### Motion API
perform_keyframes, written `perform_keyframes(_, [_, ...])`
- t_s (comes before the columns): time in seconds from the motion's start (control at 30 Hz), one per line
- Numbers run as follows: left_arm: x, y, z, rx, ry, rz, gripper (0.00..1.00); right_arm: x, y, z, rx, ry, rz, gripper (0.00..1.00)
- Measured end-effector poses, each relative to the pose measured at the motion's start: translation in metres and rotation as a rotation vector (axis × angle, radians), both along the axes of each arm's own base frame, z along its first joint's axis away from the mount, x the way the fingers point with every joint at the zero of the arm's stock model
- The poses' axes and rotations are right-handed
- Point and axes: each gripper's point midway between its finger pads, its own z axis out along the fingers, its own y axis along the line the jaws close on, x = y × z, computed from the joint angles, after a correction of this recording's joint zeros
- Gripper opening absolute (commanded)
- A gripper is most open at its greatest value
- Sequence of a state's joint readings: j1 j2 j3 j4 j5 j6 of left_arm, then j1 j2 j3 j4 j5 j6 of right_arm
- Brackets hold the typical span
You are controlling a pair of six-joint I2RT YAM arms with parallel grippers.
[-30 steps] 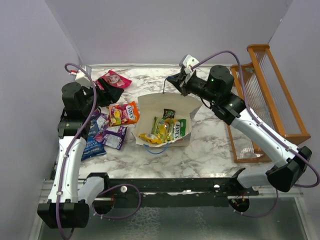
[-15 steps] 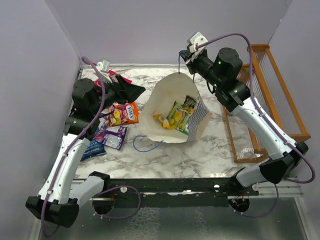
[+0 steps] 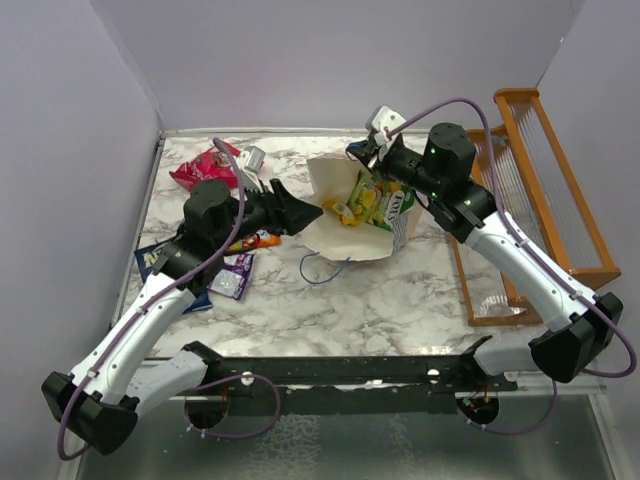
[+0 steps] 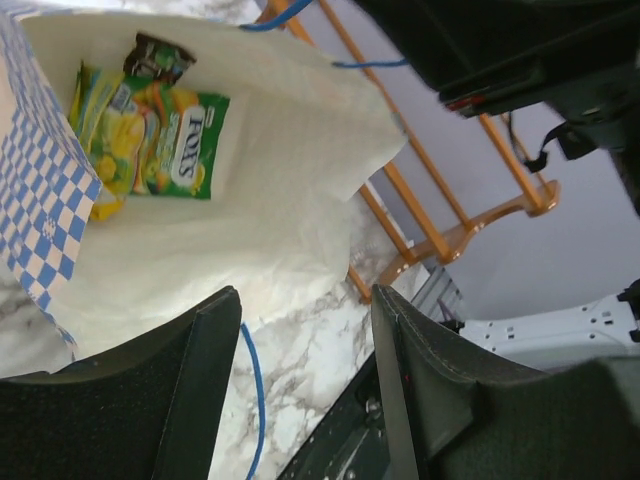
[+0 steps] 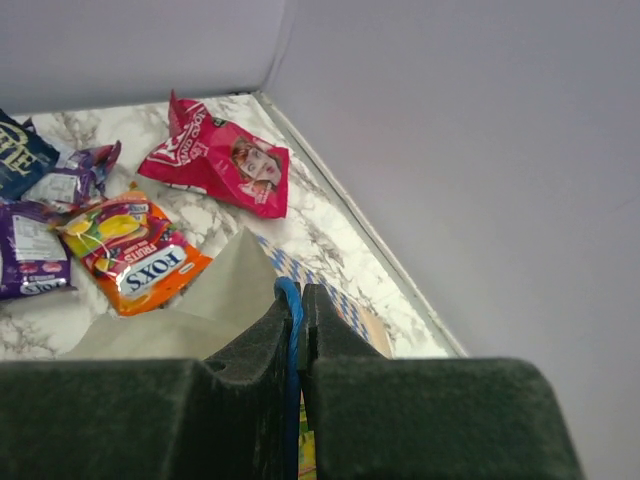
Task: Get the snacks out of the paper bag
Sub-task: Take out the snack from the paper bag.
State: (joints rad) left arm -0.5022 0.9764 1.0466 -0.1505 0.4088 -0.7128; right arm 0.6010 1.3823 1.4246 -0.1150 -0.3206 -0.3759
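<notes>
The paper bag (image 3: 352, 232) hangs tilted at the table's middle, its mouth toward the left. My right gripper (image 3: 366, 154) is shut on its blue cord handle (image 5: 288, 305) and holds the bag's top edge (image 5: 222, 290) up. Green and yellow snacks (image 3: 376, 198) lie inside; the left wrist view shows a green packet (image 4: 175, 150) and a dark packet (image 4: 158, 56) in the bag (image 4: 280, 170). My left gripper (image 3: 306, 212) is open and empty at the bag's mouth (image 4: 305, 335). The second cord handle (image 3: 322, 268) hangs loose in the air.
Snacks lie on the table at the left: a pink-red bag (image 3: 198, 166) (image 5: 225, 160), an orange packet (image 3: 258, 240) (image 5: 135, 252), a purple pack (image 3: 233, 277), a dark blue chips bag (image 3: 150, 260). An orange wooden rack (image 3: 535, 190) stands at the right.
My right gripper kept holding the bag up by its handle. My left arm swung right from the table's back left to the bag's mouth.
</notes>
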Motion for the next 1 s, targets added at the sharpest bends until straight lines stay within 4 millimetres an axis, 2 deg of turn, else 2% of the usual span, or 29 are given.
perform_keyframes(0.1, [-0.010,-0.005,-0.022,0.016,0.035,-0.007,0.54,-0.011,-0.003,-0.002,0.029,0.013,0.016,0.02])
perform_keyframes(0.2, [-0.023,-0.014,-0.043,0.028,0.062,-0.025,0.49,-0.019,-0.003,0.010,0.069,0.006,0.035,0.02])
perform_keyframes(0.27, [-0.034,-0.025,-0.055,0.048,0.073,-0.046,0.44,-0.021,-0.002,0.013,0.088,0.013,0.046,0.02])
perform_keyframes(0.5, [-0.071,-0.075,-0.083,0.189,-0.001,-0.062,0.41,-0.027,0.003,0.014,0.131,0.065,0.073,0.02])
perform_keyframes(0.6, [-0.064,-0.081,-0.094,0.234,-0.022,0.010,0.44,-0.028,0.004,0.015,0.147,0.082,0.077,0.02])
perform_keyframes(0.77, [-0.031,-0.075,-0.124,0.339,-0.017,0.226,0.46,-0.029,0.004,0.015,0.152,0.090,0.079,0.02])
perform_keyframes(0.87, [-0.013,-0.072,-0.143,0.411,0.019,0.338,0.43,-0.029,0.004,0.015,0.154,0.093,0.078,0.02])
perform_keyframes(1.0, [0.001,-0.073,-0.152,0.415,0.067,0.461,0.42,-0.027,0.003,0.015,0.166,0.104,0.062,0.02])
